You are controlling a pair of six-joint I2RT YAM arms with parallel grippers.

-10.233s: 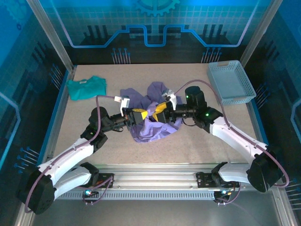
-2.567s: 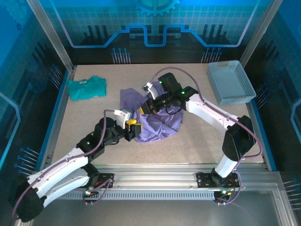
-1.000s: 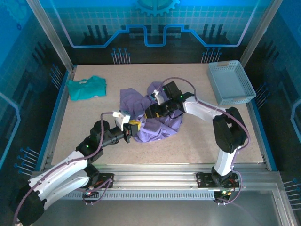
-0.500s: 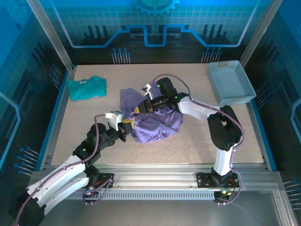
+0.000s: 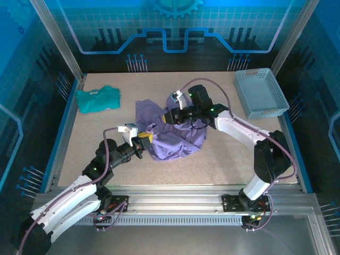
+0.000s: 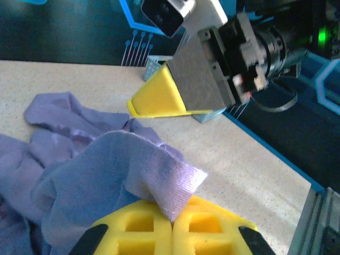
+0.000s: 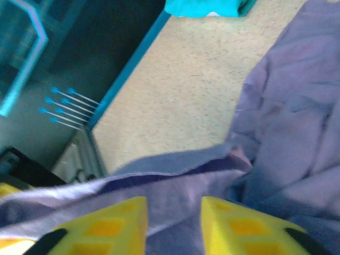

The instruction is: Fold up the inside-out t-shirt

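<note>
The inside-out t-shirt (image 5: 180,139) lies crumpled in a lavender heap at the table's middle. My left gripper (image 5: 143,140) is at the heap's near left edge. In the left wrist view its yellow fingers (image 6: 133,231) are pressed together on a corner of the t-shirt (image 6: 95,170). My right gripper (image 5: 169,117) hovers over the heap's far left part. In the right wrist view the right gripper (image 7: 173,218) has its jaws apart, with a fold of the t-shirt (image 7: 297,133) showing beyond the empty gap. One of the right gripper's fingers (image 6: 159,101) shows above the cloth in the left wrist view.
A small teal shirt (image 5: 97,99) lies folded at the far left of the table, also seen as the teal shirt (image 7: 204,6) in the right wrist view. A pale blue basket (image 5: 262,93) stands at the far right. Bare tabletop surrounds the heap.
My left gripper has drawn its corner of the shirt a little left. The right gripper swung left over the heap, then back right, and its jaws now stand apart.
</note>
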